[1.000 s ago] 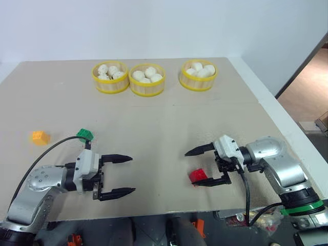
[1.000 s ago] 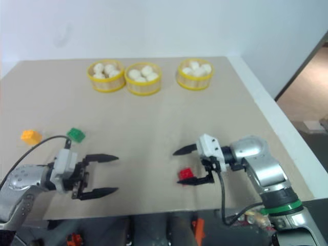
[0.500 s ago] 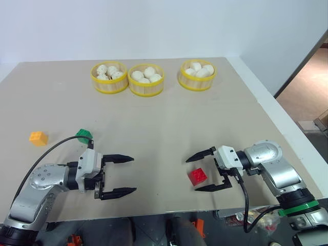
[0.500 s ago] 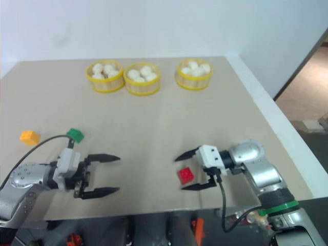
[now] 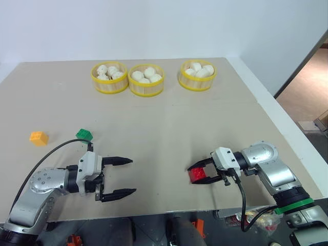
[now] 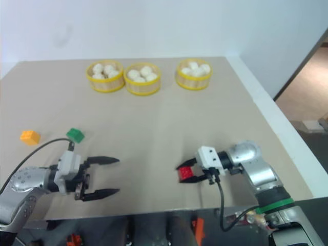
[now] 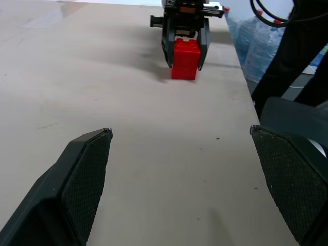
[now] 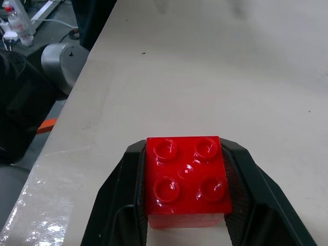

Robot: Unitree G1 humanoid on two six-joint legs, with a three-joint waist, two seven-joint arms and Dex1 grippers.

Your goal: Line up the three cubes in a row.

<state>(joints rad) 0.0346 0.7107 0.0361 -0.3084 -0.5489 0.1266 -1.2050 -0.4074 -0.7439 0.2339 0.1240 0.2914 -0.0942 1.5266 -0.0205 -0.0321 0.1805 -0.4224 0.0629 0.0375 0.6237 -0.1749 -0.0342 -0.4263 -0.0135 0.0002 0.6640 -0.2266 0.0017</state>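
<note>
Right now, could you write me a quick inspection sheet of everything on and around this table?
Surface: beige tabletop, flat.
Job's things: red studded plastic cube near the front edge; green studded cube and orange-yellow studded cube apart at the left.
Clutter: three yellow-rimmed baskets of white buns along the far side.
Grippers: right gripper shut on the red cube; left gripper open, holding nothing.
Cables: black cable looping over the left arm.
Surroundings: white wall behind.

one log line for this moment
right gripper: shut on red cube | left gripper: open, empty | green cube, orange-yellow cube: untouched
</note>
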